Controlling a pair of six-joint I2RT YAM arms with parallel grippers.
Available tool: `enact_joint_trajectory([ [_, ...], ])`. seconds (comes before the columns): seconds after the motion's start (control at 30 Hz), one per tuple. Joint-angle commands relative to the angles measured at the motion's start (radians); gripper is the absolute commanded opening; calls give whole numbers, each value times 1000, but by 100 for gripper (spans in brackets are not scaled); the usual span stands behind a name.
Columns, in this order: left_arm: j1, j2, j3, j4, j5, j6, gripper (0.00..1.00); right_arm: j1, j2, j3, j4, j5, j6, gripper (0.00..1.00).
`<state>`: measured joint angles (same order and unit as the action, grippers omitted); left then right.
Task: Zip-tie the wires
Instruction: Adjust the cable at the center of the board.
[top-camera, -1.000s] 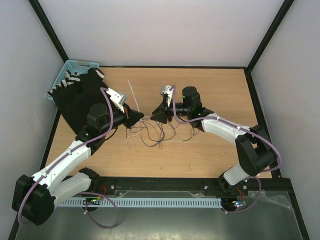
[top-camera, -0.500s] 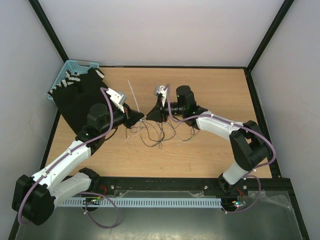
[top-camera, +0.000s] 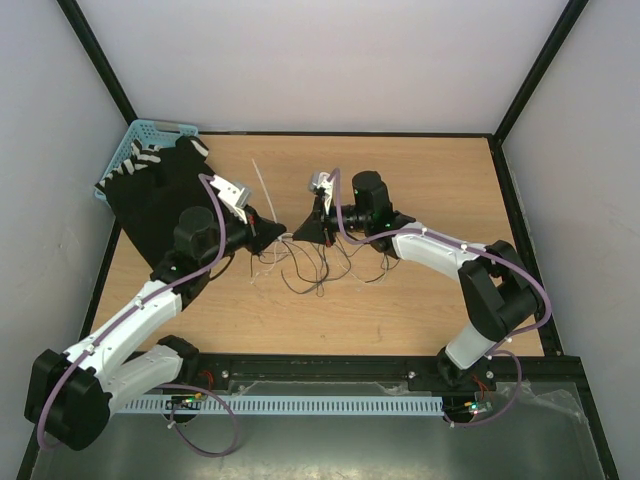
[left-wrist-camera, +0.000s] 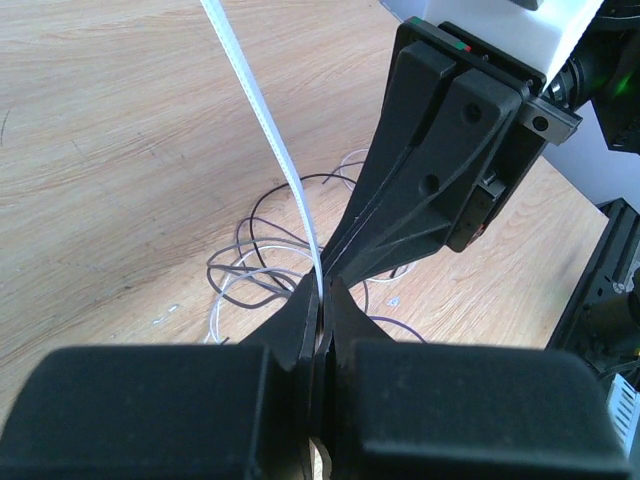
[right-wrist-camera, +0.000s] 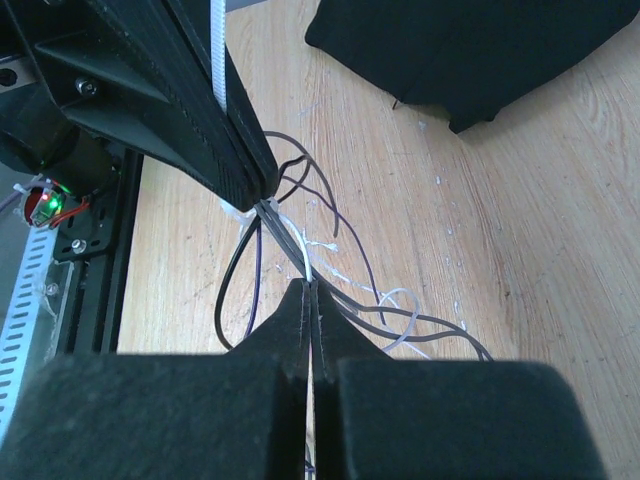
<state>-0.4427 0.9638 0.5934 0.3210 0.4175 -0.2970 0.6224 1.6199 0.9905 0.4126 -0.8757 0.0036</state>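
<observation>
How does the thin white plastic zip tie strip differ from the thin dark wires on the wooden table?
The white plastic zip tie is a flat, straight strip; the thin dark wires curl in loops. The zip tie slants up off the table, pinched in the left gripper; the wires mostly lie on it. Both are thin.

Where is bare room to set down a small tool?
Free: the wood between the right arm and the back wall; the near strip between the wires and the black rail. Crowded: the centre, where left gripper and right gripper meet at the zip tie, and the far-left corner with black cloth and blue basket.
</observation>
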Motion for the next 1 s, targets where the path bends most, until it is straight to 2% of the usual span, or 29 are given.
enact_joint_trajectory([
  [0.0, 12, -6, 0, 20, -6, -10, 0, -6, -43, 1, -7, -12, -24, 0],
  [0.97, 47, -38, -19, 7, -6, -16, 0, -67, -135, -61, -34, 21, -26, 0],
])
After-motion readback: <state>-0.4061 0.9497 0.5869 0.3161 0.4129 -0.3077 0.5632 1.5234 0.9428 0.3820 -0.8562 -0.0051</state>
